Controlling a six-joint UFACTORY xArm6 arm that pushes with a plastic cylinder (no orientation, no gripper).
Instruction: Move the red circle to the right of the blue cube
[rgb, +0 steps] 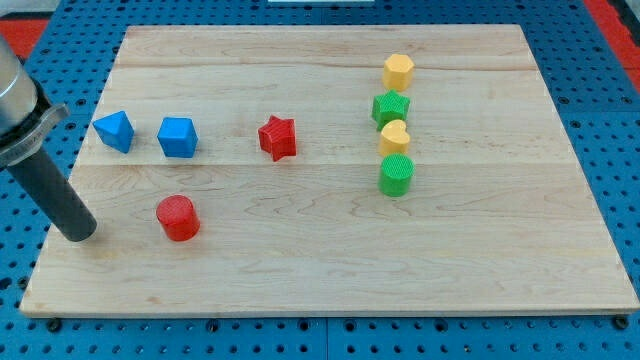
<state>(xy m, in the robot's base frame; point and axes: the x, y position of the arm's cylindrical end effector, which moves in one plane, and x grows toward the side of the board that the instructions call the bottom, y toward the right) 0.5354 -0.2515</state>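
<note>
Pale wooden board (330, 270) on blue pegboard, no containers in camera view. My tip (80, 236), a bare rod with no claw to spread or pinch, sits left of the red circle (178, 218), which lies below the blue cube (177, 137). Risk: my off-centre push could spin it wide or nudge the red star (277, 137).

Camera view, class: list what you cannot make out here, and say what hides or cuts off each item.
- Arm above my tip: cut off by the view's top-left edge; only the rod and a grey collar show.
- Yellow heart: its base is hidden by the green cylinder in front.
- Green star: its lower part is covered by the yellow heart.
- Yellow hexagon: its base is hidden by the green star.
</note>
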